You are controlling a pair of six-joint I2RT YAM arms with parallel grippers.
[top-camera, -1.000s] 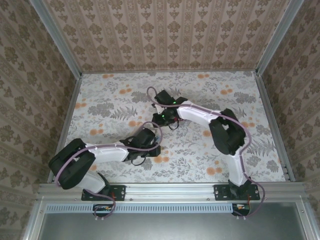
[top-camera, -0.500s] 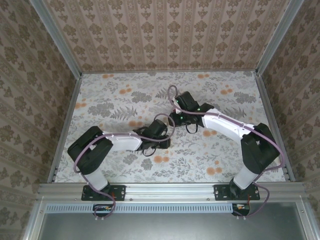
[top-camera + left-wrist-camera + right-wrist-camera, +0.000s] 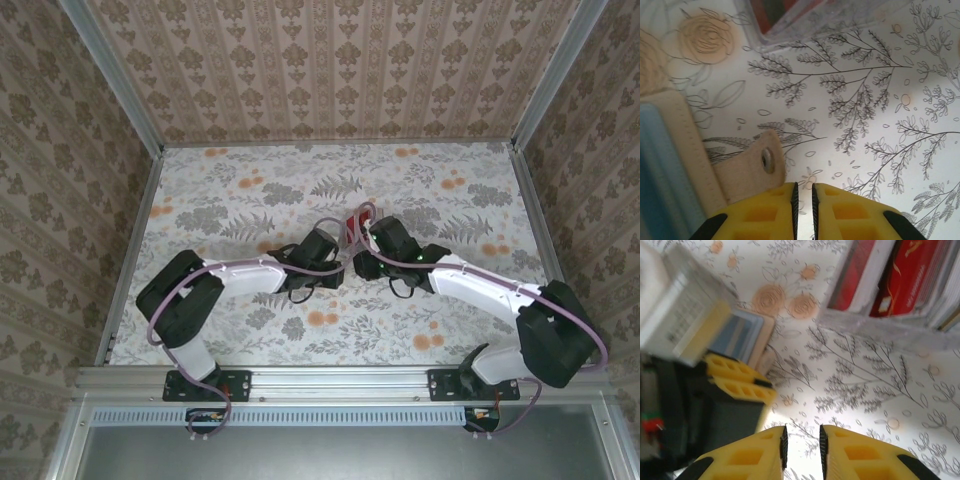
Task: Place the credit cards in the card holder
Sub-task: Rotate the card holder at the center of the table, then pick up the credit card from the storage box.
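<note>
Left jaws: closed to a thin slit with nothing between them, low over the bench [image 3: 230, 190]. In the left wrist view the card holder [image 3: 690, 155] lies flat at 9 o'clock of them, tan skin out and blue-grey lining showing. Its snap tab [image 3: 752, 170] is just beside my left finger at 10 o'clock.

Right jaws: drawn in to a narrow gap, empty, bare bench showing through the gap. They face my left jaws at mid-bench in the top view.

Credit cards [image 3: 900, 277]: red, packed in a clear tray [image 3: 875, 322] at 1 o'clock of the right jaws, apart from them. Count not readable.
</note>
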